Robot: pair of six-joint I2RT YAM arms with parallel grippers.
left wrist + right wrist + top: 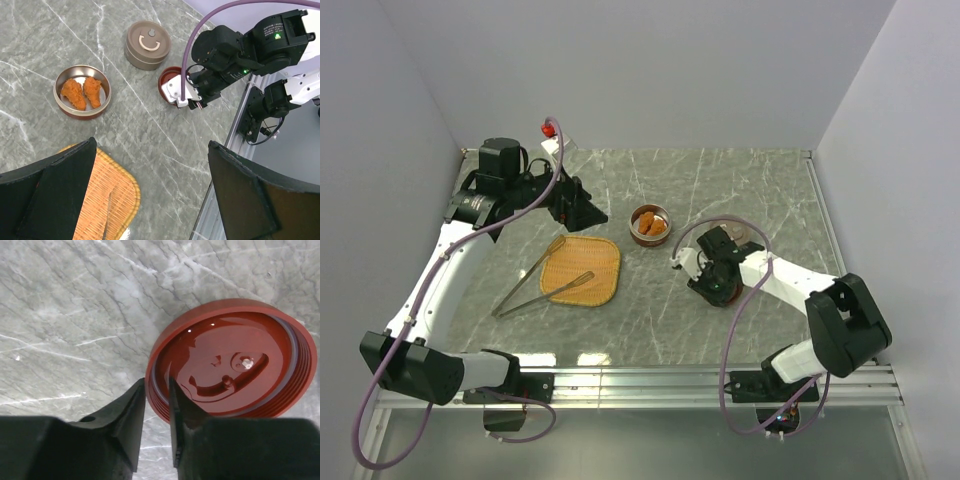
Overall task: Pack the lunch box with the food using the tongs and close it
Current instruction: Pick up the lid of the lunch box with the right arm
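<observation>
**Silver tongs lie on the left while the right claw takes a red lid**

Silver and slender, the tongs [570, 284] are the nearest thing to us. They lie partly on the woven tray [605, 262] and partly on the marble tabletop [720, 180]. Their long axis runs on a diagonal, with the joined end towards the near left and the two tips spread up over the tray.

Just beyond on the other side, the right claw [157, 385] is pinched narrow across the rim of the red lid [225, 360], one finger outside and one inside. The lid lies hollow side up with nothing in it.

Further back at centre we find the food: two orange-brown nuggets [82, 92] side by side in the round metal bowl [56, 95]. Beside it stands a grey-brown tin [147, 45] with its lid on, contents hidden. We take both for lunch box parts.

Furthest out, the left claw [150, 165] hovers wide over the tray's far edge, holding nothing. The tongs sit nearer in from it and on the left arm's side, so we judge that arm the natural one to take them.
</observation>
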